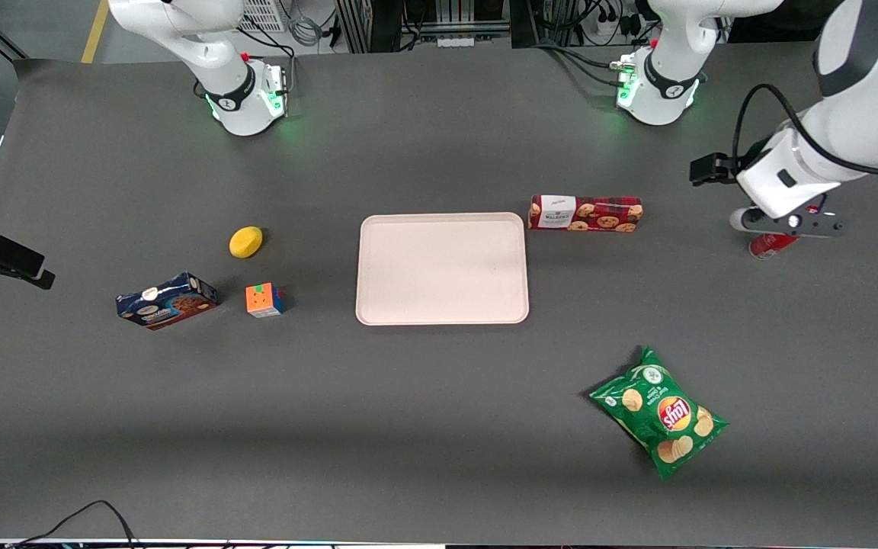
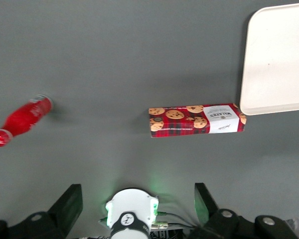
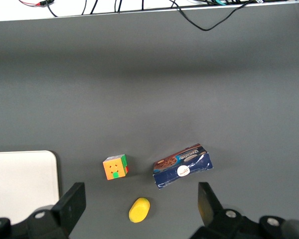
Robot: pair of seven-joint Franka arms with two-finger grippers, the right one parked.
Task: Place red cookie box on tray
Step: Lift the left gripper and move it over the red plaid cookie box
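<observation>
Two task items sit on the desk (image 1: 439,427): red cookie box (image 1: 585,213) lies flat just beside the tray (image 1: 441,268), at the tray's corner farthest from the front camera on the working arm's side. Box end with the white label is nearest that corner; touching or a sliver apart, cannot tell. Tray surface bare. End effector (image 2: 138,209) hovers well apart from the box, toward the working arm's end, fingers (image 2: 70,204) spread wide, pinching nothing. Red bottle (image 2: 21,121) lies on its side below it. Open desk between end effector and box. Chips bag (image 1: 658,412) sits nearer the front camera. Blue cookie box (image 1: 167,300), cube (image 1: 264,300), yellow object (image 1: 245,242) lie toward the parked arm's end.
</observation>
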